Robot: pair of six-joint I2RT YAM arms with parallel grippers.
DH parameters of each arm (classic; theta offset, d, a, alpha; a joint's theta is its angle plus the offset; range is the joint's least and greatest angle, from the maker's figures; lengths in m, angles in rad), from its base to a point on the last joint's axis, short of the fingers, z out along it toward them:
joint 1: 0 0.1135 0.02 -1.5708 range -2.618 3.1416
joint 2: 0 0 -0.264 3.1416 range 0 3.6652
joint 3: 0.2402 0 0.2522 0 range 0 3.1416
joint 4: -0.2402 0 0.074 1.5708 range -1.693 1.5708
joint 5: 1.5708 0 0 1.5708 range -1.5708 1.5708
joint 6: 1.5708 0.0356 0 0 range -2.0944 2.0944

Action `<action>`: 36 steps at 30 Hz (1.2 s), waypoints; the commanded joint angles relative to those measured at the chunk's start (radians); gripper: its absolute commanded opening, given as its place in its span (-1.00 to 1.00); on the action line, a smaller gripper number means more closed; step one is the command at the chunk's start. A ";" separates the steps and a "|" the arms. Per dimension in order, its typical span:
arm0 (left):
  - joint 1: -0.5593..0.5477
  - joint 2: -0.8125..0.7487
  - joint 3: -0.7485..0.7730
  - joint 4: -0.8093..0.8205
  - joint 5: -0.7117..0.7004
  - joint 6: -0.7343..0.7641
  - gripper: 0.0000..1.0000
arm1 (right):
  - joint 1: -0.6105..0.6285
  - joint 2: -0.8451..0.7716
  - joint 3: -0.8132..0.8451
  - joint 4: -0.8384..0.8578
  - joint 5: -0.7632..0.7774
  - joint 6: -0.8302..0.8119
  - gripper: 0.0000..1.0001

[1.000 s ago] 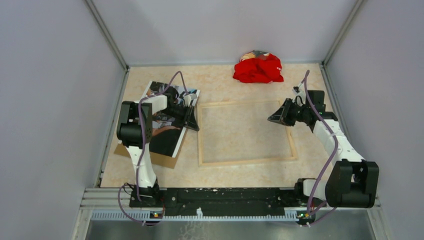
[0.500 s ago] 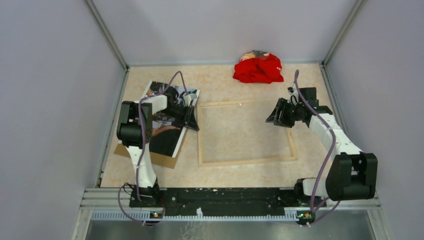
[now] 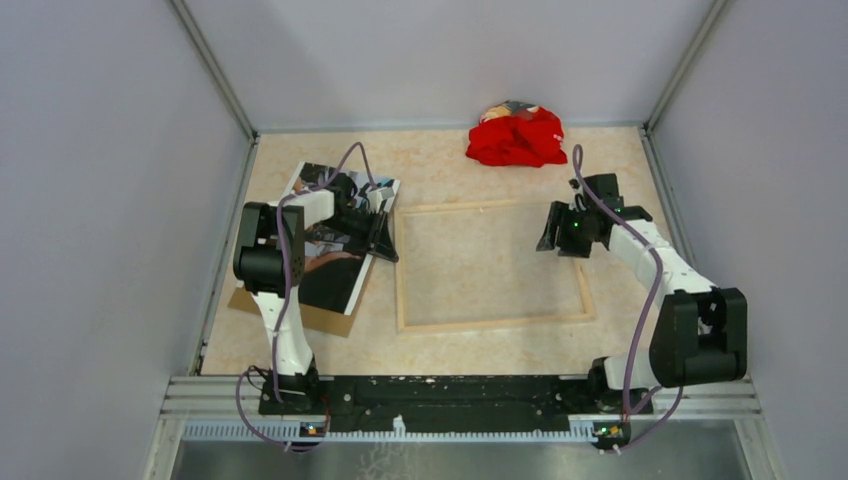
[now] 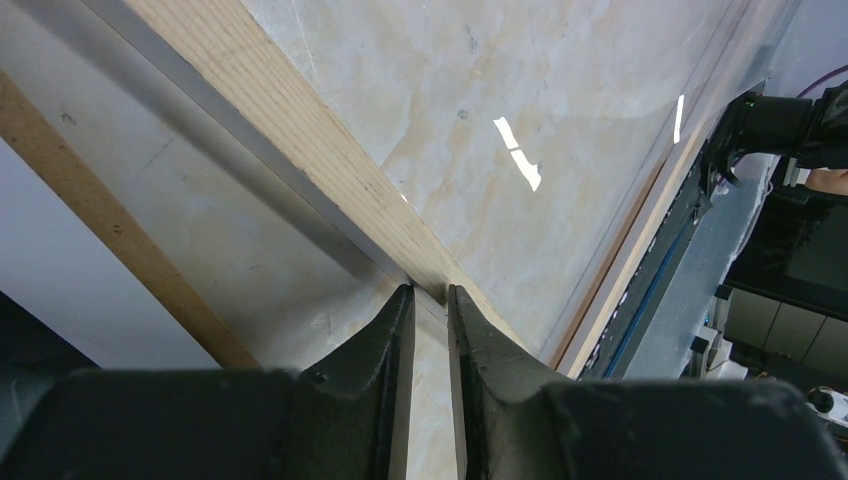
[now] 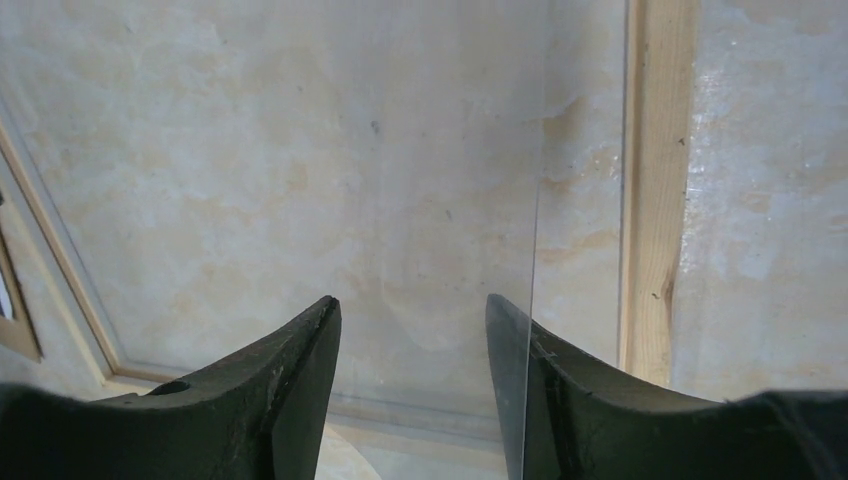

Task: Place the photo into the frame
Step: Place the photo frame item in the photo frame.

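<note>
The frame (image 3: 495, 323) lies wood side up in the middle of the table. A clear pane lies over it with its right side raised, and the pane's edge (image 5: 535, 260) shows in the right wrist view. The photo (image 3: 330, 270) lies picture side up at the left, partly under my left arm. My left gripper (image 3: 388, 245) is at the frame's left rail. In the left wrist view its jaws (image 4: 430, 292) stand almost together, with the wooden rail (image 4: 300, 150) running in between the tips. My right gripper (image 3: 552, 232) is open at the pane's raised edge, over the frame's right side, next to the right rail (image 5: 655, 200).
A plain brown backing board (image 3: 325, 320) lies under the photo and sticks out at its near edge. A crumpled red cloth (image 3: 517, 138) lies at the back of the table. Grey walls close in the left, right and back sides.
My right wrist has swung back and to the left, so the open gripper points more downward over the frame's right side. The left arm, frame and photo have not moved.
</note>
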 commanded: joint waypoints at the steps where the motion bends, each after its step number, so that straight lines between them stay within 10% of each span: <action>1: 0.003 0.012 -0.008 0.015 0.041 0.016 -0.51 | 0.019 0.010 0.028 0.009 0.088 -0.020 0.12; 36: 0.002 0.018 -0.002 0.010 0.045 0.018 -0.54 | 0.032 0.090 0.013 0.037 0.268 -0.028 0.25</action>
